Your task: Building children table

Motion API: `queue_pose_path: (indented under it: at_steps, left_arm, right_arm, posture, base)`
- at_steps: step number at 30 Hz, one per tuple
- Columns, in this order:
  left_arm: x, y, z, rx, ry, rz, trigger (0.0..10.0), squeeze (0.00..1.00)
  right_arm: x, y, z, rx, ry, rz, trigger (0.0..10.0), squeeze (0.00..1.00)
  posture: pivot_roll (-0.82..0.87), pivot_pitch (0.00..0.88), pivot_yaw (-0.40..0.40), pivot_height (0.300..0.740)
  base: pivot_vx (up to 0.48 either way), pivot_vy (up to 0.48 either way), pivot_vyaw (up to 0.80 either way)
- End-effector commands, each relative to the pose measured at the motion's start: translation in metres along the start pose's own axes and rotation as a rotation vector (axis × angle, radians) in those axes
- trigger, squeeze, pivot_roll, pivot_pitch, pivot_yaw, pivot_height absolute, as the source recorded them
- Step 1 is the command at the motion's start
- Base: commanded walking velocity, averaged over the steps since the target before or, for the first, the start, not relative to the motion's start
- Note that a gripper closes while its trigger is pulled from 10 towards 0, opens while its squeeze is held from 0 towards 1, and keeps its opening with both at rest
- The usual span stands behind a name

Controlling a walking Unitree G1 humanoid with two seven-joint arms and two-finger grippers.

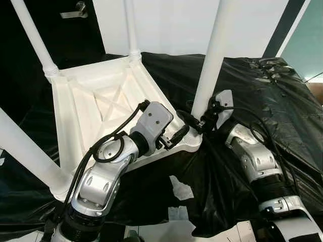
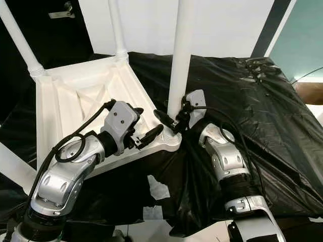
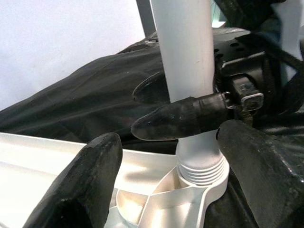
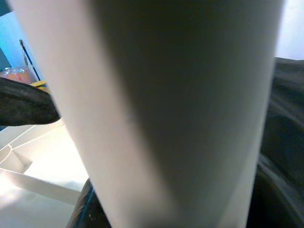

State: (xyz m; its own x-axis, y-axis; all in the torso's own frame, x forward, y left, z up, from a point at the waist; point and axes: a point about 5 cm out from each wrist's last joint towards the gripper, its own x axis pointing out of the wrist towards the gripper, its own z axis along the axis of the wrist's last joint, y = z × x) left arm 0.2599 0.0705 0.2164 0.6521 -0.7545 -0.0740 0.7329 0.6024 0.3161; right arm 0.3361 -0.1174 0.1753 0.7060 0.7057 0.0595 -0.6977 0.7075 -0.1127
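A white children's table [image 1: 101, 101] lies upside down on a black plastic sheet [image 1: 252, 91], its legs pointing up. My right gripper [image 1: 198, 123] is shut on the near-right leg [image 1: 214, 50] just above its threaded base [image 3: 199, 166]. One of its black fingers [image 3: 180, 118] crosses the front of that leg. My left gripper [image 1: 177, 137] is open at the same table corner. Its two fingers [image 3: 90, 180] stand wide apart, with the leg's socket ahead between them and nothing held. In the right wrist view the leg [image 4: 180, 109] is very close.
Three other white legs stand up from the table: back left [image 1: 33, 38], back middle [image 1: 131, 25] and near left [image 1: 25, 151]. The black sheet drapes over the front edge. White scraps [image 1: 180, 189] lie below. A white wall is behind.
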Motion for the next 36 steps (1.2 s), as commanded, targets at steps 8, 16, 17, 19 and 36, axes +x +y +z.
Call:
queue_pose_path:
  at_steps: [8, 16, 17, 19, 36]
  left_arm:
    - [-0.001, -0.004, -0.010, -0.020, 0.035, 0.036, 10.0, 0.00]
    - [-0.003, -0.004, -0.013, -0.029, 0.050, 0.055, 10.0, 0.00]
    - [-0.003, -0.004, -0.013, -0.029, 0.050, 0.055, 10.0, 0.00]
    - [-0.003, -0.004, -0.013, -0.033, 0.049, 0.058, 10.0, 0.00]
    - [-0.002, -0.002, -0.014, -0.019, 0.058, 0.087, 10.0, 0.00]
  right_arm:
    - [-0.012, 0.000, -0.044, 0.056, 0.185, -0.224, 10.0, 0.00]
    - [-0.005, 0.020, -0.029, 0.091, 0.101, -0.538, 10.0, 0.00]
    - [-0.005, 0.020, -0.029, 0.091, 0.101, -0.538, 10.0, 0.00]
    - [0.001, 0.029, -0.027, 0.137, 0.076, -0.507, 10.0, 0.00]
    - [-0.006, 0.013, -0.006, 0.119, -0.048, -0.411, 10.0, 1.00]
  posture:
    - [0.15, 0.067, -0.018, 0.740]
    - [0.16, 0.067, -0.019, 0.740]
    - [0.16, 0.067, -0.019, 0.740]
    - [0.16, 0.067, -0.019, 0.740]
    - [0.14, 0.057, -0.019, 0.740]
  base:
    - [0.000, 0.000, 0.00]
    - [0.000, 0.000, 0.00]
    - [0.000, 0.000, 0.00]
    - [0.000, 0.000, 0.00]
    - [0.000, 0.000, 0.00]
